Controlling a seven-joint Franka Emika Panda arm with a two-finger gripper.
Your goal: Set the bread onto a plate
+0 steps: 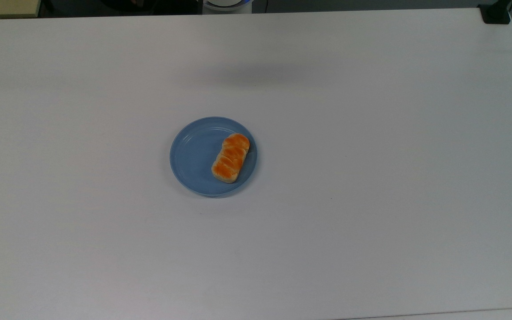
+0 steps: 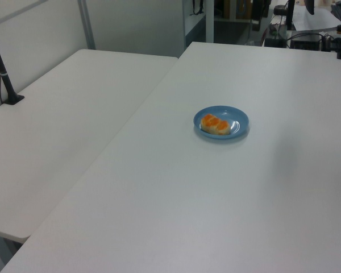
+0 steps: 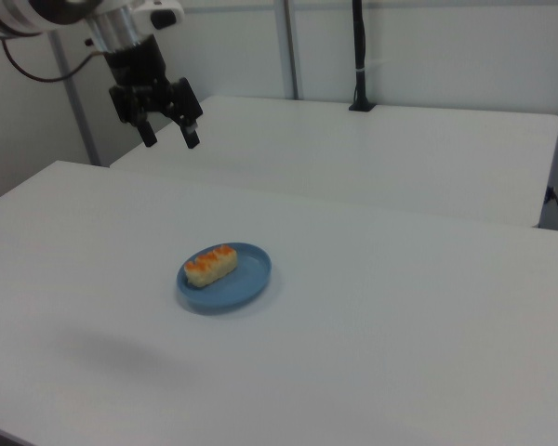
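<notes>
Raised high in the right view, the pincer (image 3: 167, 132) hangs in the air toward the right view's upper left, its two black fingers (image 3: 192, 133) spread wide apart and gripping nothing. It is well apart from the plate (image 3: 246, 283) below, with open air between them.

Around the plate the white bench (image 1: 371, 178) is bare on every side, and the plate sits well in from every bench edge seen in the top view.

The round light-blue plate (image 1: 194, 164) holds the bread (image 1: 230, 157), which lies flat on it with the orange-brown top facing up. In the top view the loaf lies on the plate's right half, slightly slanted, its upper end close to the rim. In the left view the bread (image 2: 215, 124) lies toward the left view's left side of the plate (image 2: 238, 118); in the right view the bread (image 3: 210, 264) lies along the plate's far left part.

A second white table (image 2: 57, 131) adjoins the bench on the left view's left, with a black post (image 2: 3, 74) standing on it.
</notes>
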